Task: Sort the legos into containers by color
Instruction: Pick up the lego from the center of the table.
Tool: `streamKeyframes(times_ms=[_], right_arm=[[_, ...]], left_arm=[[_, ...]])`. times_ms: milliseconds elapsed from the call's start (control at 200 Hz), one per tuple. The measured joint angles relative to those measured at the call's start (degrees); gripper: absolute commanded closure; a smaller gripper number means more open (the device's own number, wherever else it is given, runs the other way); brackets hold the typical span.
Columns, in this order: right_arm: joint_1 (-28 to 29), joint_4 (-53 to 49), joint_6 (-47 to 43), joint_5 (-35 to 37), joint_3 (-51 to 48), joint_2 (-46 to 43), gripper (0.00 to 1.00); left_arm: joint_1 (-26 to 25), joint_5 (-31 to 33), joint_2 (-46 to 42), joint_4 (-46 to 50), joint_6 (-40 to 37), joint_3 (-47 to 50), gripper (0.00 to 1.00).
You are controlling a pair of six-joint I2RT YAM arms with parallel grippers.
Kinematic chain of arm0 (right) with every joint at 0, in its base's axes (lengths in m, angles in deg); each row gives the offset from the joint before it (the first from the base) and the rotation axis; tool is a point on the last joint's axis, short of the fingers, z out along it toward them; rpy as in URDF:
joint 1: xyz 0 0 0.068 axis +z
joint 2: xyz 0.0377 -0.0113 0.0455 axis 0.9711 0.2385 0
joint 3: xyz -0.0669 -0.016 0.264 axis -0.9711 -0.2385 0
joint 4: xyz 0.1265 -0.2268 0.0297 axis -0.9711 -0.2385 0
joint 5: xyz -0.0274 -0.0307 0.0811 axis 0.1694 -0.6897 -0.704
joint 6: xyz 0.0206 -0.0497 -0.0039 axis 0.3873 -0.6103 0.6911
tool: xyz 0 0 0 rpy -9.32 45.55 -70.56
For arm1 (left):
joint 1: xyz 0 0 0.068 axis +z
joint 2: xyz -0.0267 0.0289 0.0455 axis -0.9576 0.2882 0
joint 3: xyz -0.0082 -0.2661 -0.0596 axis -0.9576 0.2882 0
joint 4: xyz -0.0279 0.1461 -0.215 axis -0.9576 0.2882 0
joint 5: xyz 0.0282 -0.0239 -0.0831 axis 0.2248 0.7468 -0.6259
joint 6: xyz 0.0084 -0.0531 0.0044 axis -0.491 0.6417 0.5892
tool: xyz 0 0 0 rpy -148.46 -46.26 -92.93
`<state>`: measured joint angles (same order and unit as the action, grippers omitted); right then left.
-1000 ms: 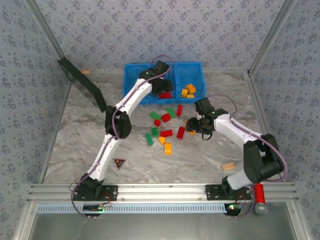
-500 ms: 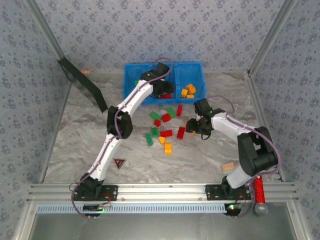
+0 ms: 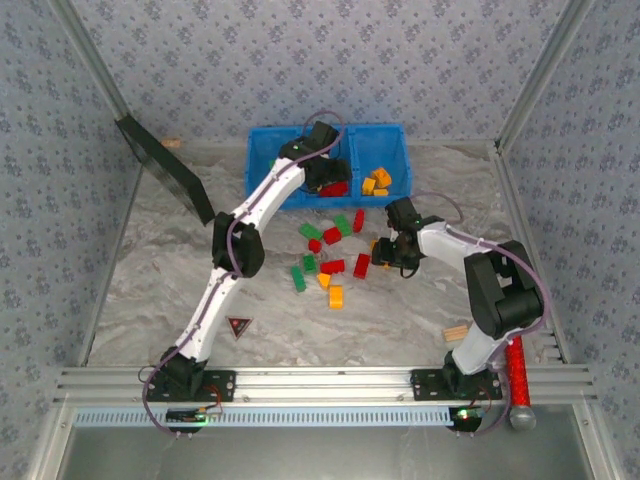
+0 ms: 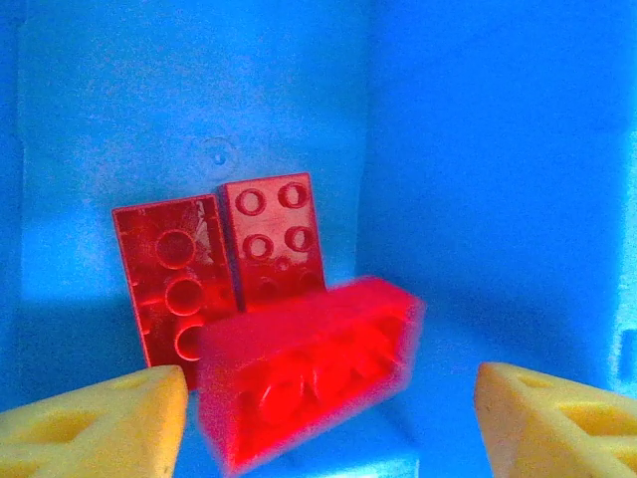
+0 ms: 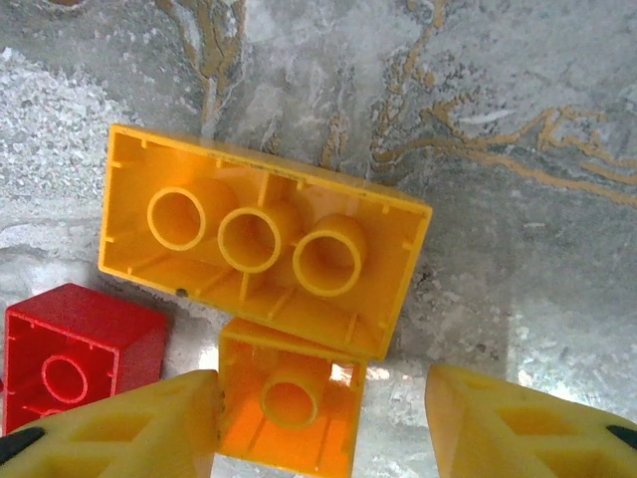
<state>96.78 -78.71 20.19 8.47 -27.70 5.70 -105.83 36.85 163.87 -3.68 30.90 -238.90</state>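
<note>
My left gripper [image 4: 328, 413]: jaws wide, gripping nothing, inside the middle compartment of the bin [image 3: 265, 160] at the tabletop's [image 3: 150, 280] far edge; a blurred red brick [image 4: 309, 383] lies loose between them. My right gripper [image 5: 318, 398]: part open at mid-tabletop, straddling a small orange brick [image 5: 289, 408] that touches one finger [image 5: 119, 428]; a long orange brick [image 5: 264, 249] just beyond.

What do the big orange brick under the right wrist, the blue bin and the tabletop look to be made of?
Big orange brick: hard moulded plastic, slightly glossy; its upturned underside shows thin walls, ribs and hollow tubes.
Blue bin: smooth moulded plastic, probably; soft sheen, a round moulding mark.
Tabletop: matte grey marble pattern, golden veins; stone or printed sheet, cannot tell.
</note>
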Motion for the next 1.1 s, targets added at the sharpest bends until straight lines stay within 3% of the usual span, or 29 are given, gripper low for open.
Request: streamKeyframes(times_ms=[430, 645, 780, 939, 1099], right_arm=[[0.00, 0.96, -0.76, -0.13, 0.33, 0.94, 0.53], [0.00, 1.31, -0.81, -0.09, 0.33, 1.68, 0.60], [0.00, 1.20, -1.03, 0.04, 0.33, 1.55, 0.64], [-0.31, -0.42, -1.90, 0.59, 0.33, 0.39, 0.65], [-1.36, -5.60, -3.08, 2.12, 2.12, -4.31, 0.65]], left_arm=[[0.02, -0.22, -6.19, 1.22, -1.14, 0.02, 0.22], [0.07, 1.14, -18.75, 5.49, -5.57, 2.36, 0.20], [0.07, 2.95, -34.56, 5.35, -8.59, 16.63, 0.20], [0.22, 6.16, -53.79, 3.02, -10.08, 41.33, 0.20], [0.44, 8.07, -65.07, 1.60, -8.92, 61.70, 0.20]])
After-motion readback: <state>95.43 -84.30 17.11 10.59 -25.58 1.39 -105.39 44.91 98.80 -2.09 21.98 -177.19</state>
